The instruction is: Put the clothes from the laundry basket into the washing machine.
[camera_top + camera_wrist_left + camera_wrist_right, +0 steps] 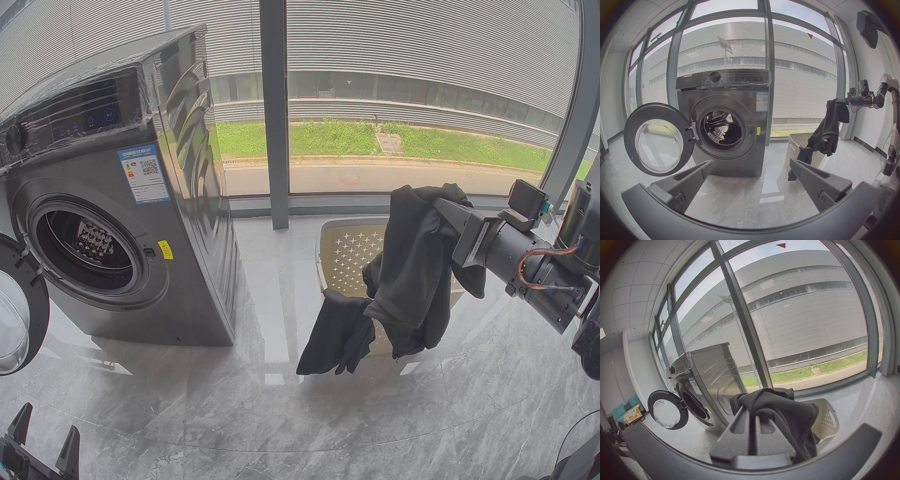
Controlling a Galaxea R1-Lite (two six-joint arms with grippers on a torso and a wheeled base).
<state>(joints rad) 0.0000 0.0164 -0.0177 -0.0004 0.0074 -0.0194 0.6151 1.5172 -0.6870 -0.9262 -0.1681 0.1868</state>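
A black garment (pixel 406 275) hangs from my right gripper (pixel 445 206), which is shut on its top edge above the cream laundry basket (pixel 350 250). The cloth's lower end drapes over the basket's front rim. In the right wrist view the garment (pixel 784 415) bunches over the closed fingers (pixel 753 427). The grey washing machine (pixel 119 187) stands at the left with its round door (pixel 15 306) swung open and the drum (pixel 87 247) showing. My left gripper (pixel 750 175) is open and low, facing the machine (pixel 725 125); its fingertips (pixel 69 447) show at the head view's bottom left.
A glass wall with a dark pillar (pixel 274 112) runs behind the machine and basket. Bare marble floor (pixel 281 412) lies between the machine and the basket and in front of both.
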